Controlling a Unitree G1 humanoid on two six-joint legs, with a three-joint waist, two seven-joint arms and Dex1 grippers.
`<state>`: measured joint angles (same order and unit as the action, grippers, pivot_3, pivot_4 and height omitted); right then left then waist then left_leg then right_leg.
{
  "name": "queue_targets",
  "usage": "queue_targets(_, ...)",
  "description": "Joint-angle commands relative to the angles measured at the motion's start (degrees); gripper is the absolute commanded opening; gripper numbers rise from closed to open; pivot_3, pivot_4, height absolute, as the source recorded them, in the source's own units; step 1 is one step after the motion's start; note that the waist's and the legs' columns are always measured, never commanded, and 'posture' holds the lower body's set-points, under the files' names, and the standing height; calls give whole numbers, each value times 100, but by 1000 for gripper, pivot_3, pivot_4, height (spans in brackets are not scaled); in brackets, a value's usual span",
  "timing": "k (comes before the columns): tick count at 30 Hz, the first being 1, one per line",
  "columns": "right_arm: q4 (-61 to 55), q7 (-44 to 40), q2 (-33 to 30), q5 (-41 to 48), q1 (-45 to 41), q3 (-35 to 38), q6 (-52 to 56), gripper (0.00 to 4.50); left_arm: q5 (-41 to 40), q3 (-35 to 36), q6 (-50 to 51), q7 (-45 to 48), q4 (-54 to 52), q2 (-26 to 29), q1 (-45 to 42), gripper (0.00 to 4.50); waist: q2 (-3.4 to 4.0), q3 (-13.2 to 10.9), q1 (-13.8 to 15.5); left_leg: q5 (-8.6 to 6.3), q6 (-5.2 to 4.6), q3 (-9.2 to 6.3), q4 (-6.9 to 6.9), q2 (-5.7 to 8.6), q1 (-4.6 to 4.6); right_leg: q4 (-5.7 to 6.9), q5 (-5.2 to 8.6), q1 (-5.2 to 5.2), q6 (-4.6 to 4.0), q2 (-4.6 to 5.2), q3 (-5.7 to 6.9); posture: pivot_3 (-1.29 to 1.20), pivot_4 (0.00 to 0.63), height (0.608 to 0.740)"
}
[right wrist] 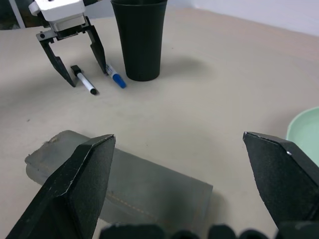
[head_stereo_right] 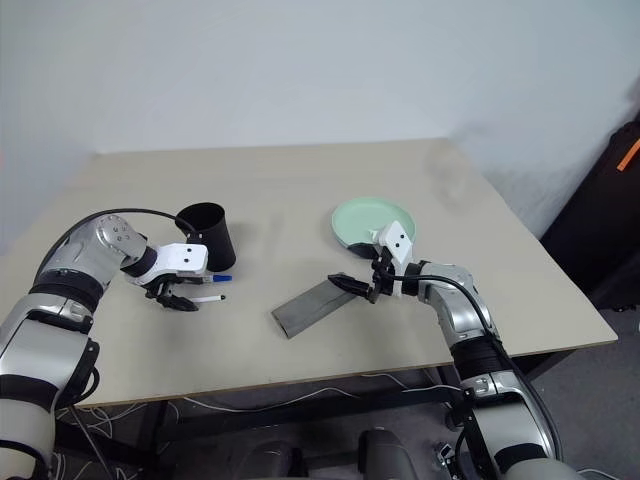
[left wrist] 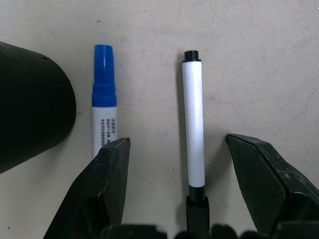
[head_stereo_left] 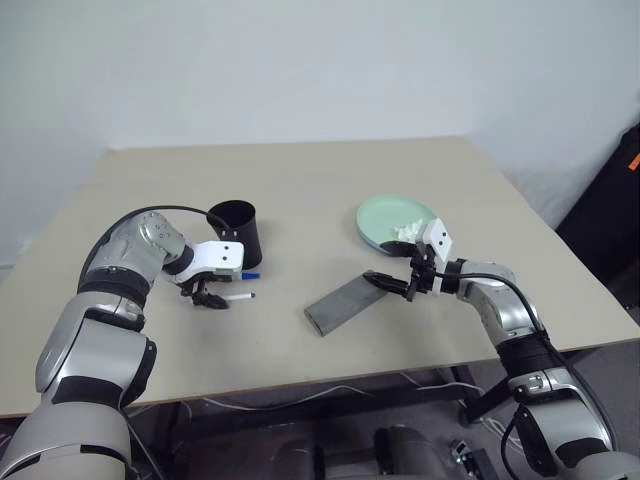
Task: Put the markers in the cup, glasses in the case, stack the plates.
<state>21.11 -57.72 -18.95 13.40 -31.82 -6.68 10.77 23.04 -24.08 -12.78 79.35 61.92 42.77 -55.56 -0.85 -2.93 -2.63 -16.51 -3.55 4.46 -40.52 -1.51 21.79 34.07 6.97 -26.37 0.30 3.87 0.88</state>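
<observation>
Two markers lie side by side on the table next to the black cup point(head_stereo_left: 235, 230): a blue-capped one point(left wrist: 104, 99) nearest the cup and a white one with black ends point(left wrist: 193, 119). My left gripper point(head_stereo_left: 210, 297) points down, open, with the white marker between its fingers. The blue-capped marker runs under one finger point(left wrist: 107, 179). The grey case point(head_stereo_left: 345, 303) lies shut and flat in mid-table. My right gripper point(head_stereo_left: 392, 282) hovers wide open over the case's right end. The mint plate point(head_stereo_left: 385, 215) sits just behind it; a darker rim shows beneath. The glasses are hidden.
The tan table point(head_stereo_left: 300, 180) has bare room behind and left of the cup. Its front edge runs close below both arms. A black object with an orange mark point(head_stereo_left: 625, 190) stands off the table at the right.
</observation>
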Motion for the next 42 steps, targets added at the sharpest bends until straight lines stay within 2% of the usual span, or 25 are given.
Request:
queue_targets(1, -264, 40, -14, 80, -70, 93, -22, 4460, 87, -54, -18, 85, 164, -74, -233, 3302, 0, 0, 3, 0, 0, -1, 0, 0, 0, 1, 0, 0, 0, 0, 0, 0, 0, 720)
queue_targets(13, -345, 97, -27, 82, -29, 86, 14, 4460, 117, -55, -78, 404, 257, -112, -279, 3302, 0, 0, 0, -1, -1, 0, 0, 2, 2, -2, 0, 0, 0, 1, 0, 0, 0, 720)
queue_targets(17, -326, 89, -25, 86, -27, 88, 7, 4460, 55, -42, -121, 793, 144, 22, -190, 3302, -1, 0, -1, -1, -1, 0, 0, 1, 2, -2, 0, 0, 0, 0, 0, 0, 0, 720)
queue_targets(35, -326, 89, -25, 86, -27, 88, 8, 4460, 68, -13, -113, 836, 125, 22, -182, 3302, -1, 0, 0, -1, -1, -3, 0, -1, 3, -2, 0, -1, 0, 1, 0, 0, 0, 720)
queue_targets(40, -206, 77, 28, 63, -109, 56, -28, 4460, 105, -85, -201, 972, -98, 185, 122, 3302, -1, 0, -9, -1, -1, -1, 1, -5, -1, -2, 0, -1, 0, 1, -2, 0, 0, 720)
queue_targets(42, -214, 80, 27, 60, -105, 55, -34, 4460, 133, -139, -242, 1005, -238, 222, 318, 2934, -1, 0, -13, -1, -1, -1, 1, -4, -6, 1, 0, 0, 0, -1, -3, 0, 0, 720)
